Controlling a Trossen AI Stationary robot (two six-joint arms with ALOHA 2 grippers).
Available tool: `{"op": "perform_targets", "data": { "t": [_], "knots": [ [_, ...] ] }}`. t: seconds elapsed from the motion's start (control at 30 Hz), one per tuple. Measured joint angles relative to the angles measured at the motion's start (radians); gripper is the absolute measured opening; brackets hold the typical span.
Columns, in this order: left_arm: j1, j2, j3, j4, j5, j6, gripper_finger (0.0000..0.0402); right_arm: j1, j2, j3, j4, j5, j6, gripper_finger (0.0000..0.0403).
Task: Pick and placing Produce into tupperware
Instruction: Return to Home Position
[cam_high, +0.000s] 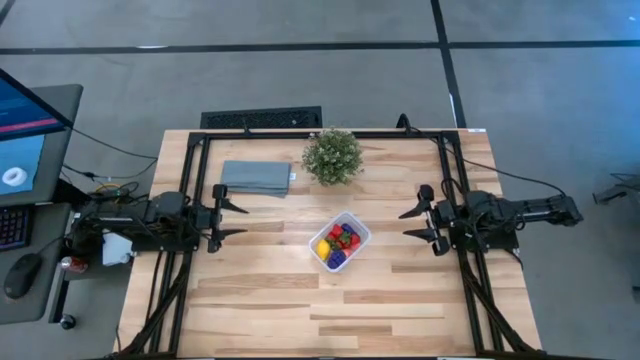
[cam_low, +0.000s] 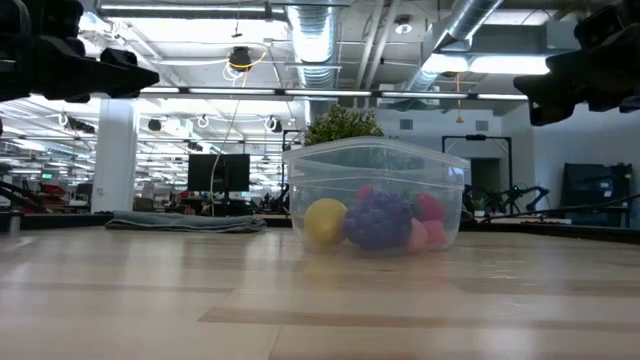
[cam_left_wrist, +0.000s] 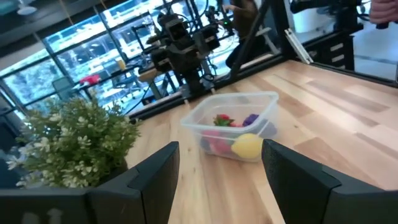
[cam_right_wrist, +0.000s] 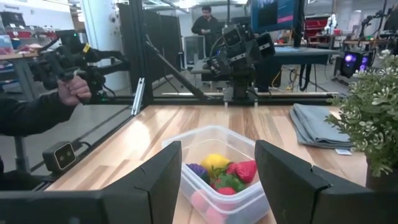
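Observation:
The clear tupperware (cam_high: 340, 240) stands on its base near the middle of the wooden table. It holds the produce: a yellow piece (cam_high: 323, 247), red strawberries (cam_high: 344, 236) and a dark purple piece (cam_high: 337, 258). It also shows in the low view (cam_low: 375, 195), the left wrist view (cam_left_wrist: 233, 124) and the right wrist view (cam_right_wrist: 217, 171). My left gripper (cam_high: 234, 220) is open and empty at the table's left side, level and above the table. My right gripper (cam_high: 418, 222) is open and empty at the table's right side. Both point at the box.
A bushy green potted plant (cam_high: 332, 155) stands at the far middle of the table. A folded grey-blue cloth (cam_high: 256, 177) lies left of it. A black frame (cam_high: 320, 133) runs along the table's edges. A person (cam_right_wrist: 37, 109) holds a hand device beyond the table.

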Motion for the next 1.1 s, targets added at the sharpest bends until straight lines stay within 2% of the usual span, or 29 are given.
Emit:
{"op": "perform_targets", "data": {
  "t": [0.27,0.43,0.7,1.1],
  "knots": [
    [-0.002,0.016,0.001,-0.006,0.012,0.006,0.0221,0.001,0.023,0.000,0.000,0.000,0.039,0.0228],
    [-0.002,0.070,0.002,-0.018,-0.068,-0.046,0.0221,0.000,0.047,0.000,-0.001,0.003,0.079,0.0229],
    [-0.002,0.128,0.001,-0.018,-0.072,-0.087,0.0221,0.000,0.049,0.000,0.000,0.003,0.080,0.0229],
    [-0.002,0.131,0.001,-0.019,-0.073,-0.083,0.0221,0.000,0.049,0.000,0.000,0.003,0.080,0.0228]
  ]
}}
